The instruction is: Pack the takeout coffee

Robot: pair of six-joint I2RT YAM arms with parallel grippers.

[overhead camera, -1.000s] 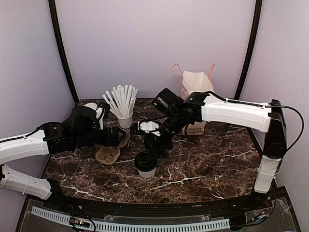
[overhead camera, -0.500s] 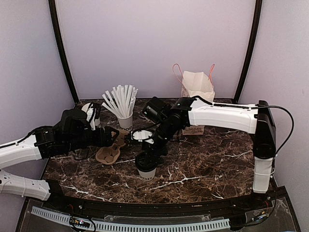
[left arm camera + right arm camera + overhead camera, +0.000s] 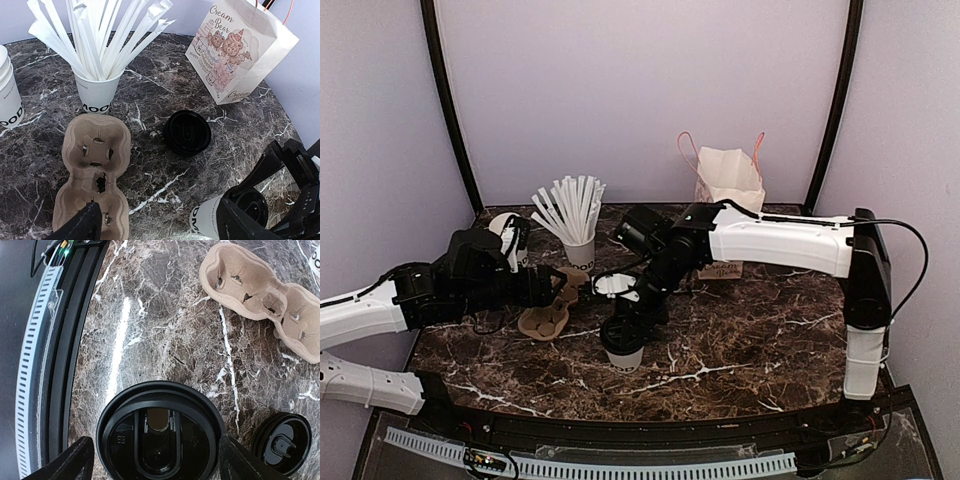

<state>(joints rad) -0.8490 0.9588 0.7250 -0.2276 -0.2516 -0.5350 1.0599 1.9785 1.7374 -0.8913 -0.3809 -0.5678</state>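
The takeout coffee [image 3: 622, 350] is a small white cup with a black dome lid, standing upright near the table's front middle. My right gripper [image 3: 624, 325] hangs straight above it, open. In the right wrist view its fingers [image 3: 67, 462] flank the lid [image 3: 160, 432], the right one close against the rim. My left gripper [image 3: 556, 286] is open and empty to the cup's left. In the left wrist view the left gripper [image 3: 162, 231] straddles bare table between the cup carrier [image 3: 92, 170] and the coffee [image 3: 212, 222]. The paper bag [image 3: 728, 185] stands open at the back right.
A cup of white straws [image 3: 578, 215] and a stack of white cups [image 3: 507, 232] stand at the back left. The brown cup carrier [image 3: 545, 318] lies left of the coffee. A loose black lid [image 3: 187, 132] lies between carrier and bag. The table's front rail [image 3: 50, 340] runs close by.
My right gripper has come down over the coffee's lid, its jaws narrowing slightly. The left arm has drawn back a little to the left.
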